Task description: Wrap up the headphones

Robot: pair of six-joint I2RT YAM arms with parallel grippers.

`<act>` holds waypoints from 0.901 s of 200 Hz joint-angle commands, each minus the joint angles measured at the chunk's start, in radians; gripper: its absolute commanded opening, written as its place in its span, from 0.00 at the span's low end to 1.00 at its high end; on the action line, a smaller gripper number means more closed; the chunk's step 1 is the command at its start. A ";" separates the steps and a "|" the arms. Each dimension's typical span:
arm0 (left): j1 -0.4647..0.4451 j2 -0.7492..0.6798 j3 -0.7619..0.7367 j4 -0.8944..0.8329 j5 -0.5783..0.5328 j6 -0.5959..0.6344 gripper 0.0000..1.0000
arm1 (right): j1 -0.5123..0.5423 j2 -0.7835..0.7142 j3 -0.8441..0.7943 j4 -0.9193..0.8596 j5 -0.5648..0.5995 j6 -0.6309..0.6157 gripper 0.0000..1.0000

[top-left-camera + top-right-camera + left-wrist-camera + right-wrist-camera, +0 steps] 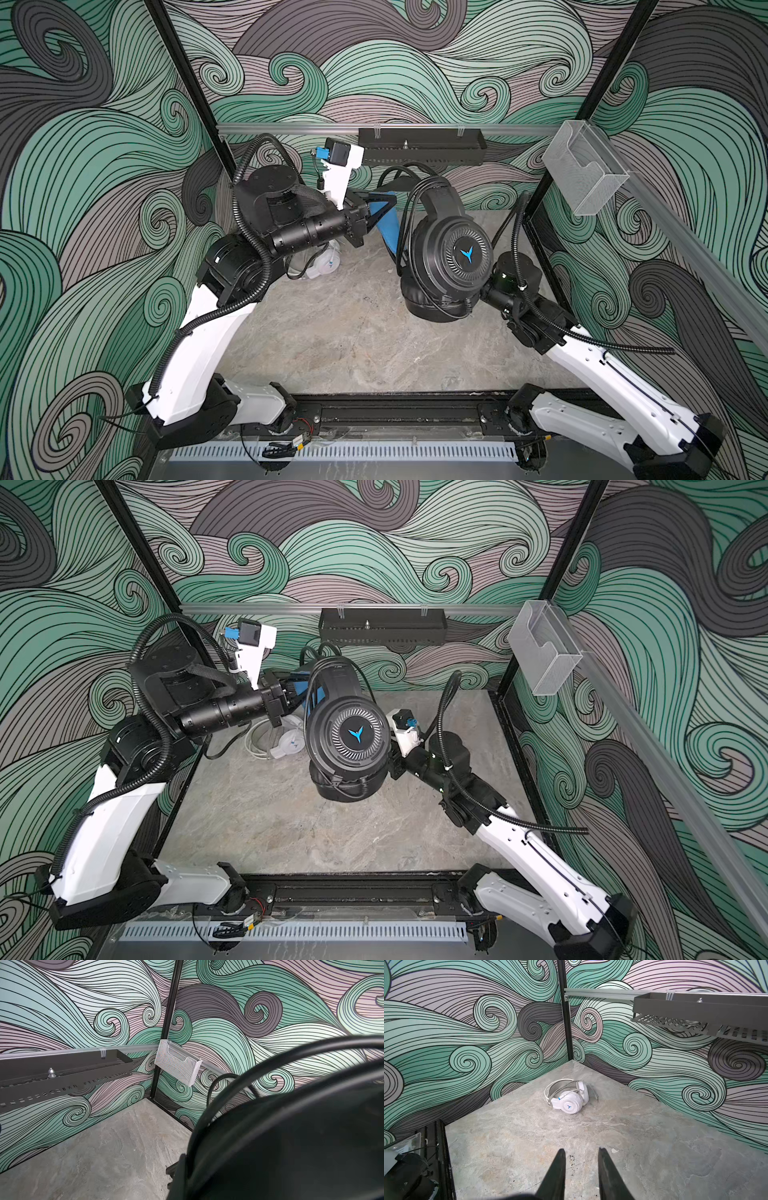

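Note:
The black headphones (453,257) (353,733) hang in the air above the table's middle, ear cups low, with the blue inside of the band showing. Their black cable (409,178) loops round the band and cups. My left gripper (388,202) (296,690) is shut on the band's blue side. In the left wrist view the black headphones (291,1136) fill the near side and hide the fingers. The white headphones (569,1097) (320,264) (282,739) lie on the table at the back left with their pale cable round them. My right gripper (580,1150) is open and empty, and the black cups hide it in both top views.
A black wire shelf (419,145) (62,1072) (695,1012) hangs on the back rail. A silver-grey mesh holder (582,174) (178,1061) hangs at the back right corner. Patterned walls close in the grey stone table (353,332) on three sides.

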 commanded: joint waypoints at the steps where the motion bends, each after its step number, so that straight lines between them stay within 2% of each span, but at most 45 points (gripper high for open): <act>1: 0.002 -0.013 0.028 0.105 0.000 -0.073 0.00 | -0.008 0.000 -0.023 0.044 -0.033 0.048 0.29; 26: 0.003 -0.012 0.027 0.113 -0.001 -0.081 0.00 | -0.009 0.001 -0.040 0.049 -0.038 0.055 0.27; 44: 0.002 -0.012 0.028 0.118 -0.003 -0.088 0.00 | -0.010 0.006 -0.042 0.045 -0.034 0.051 0.21; 80: 0.006 -0.022 0.012 0.139 -0.075 -0.138 0.00 | -0.012 0.006 -0.043 0.023 -0.038 0.040 0.00; 149: 0.041 -0.094 -0.200 0.324 -0.406 -0.468 0.00 | -0.005 0.003 -0.041 -0.031 0.004 0.034 0.00; 180: 0.041 -0.071 -0.208 0.338 -0.534 -0.554 0.00 | 0.051 0.019 -0.032 -0.086 0.100 -0.006 0.00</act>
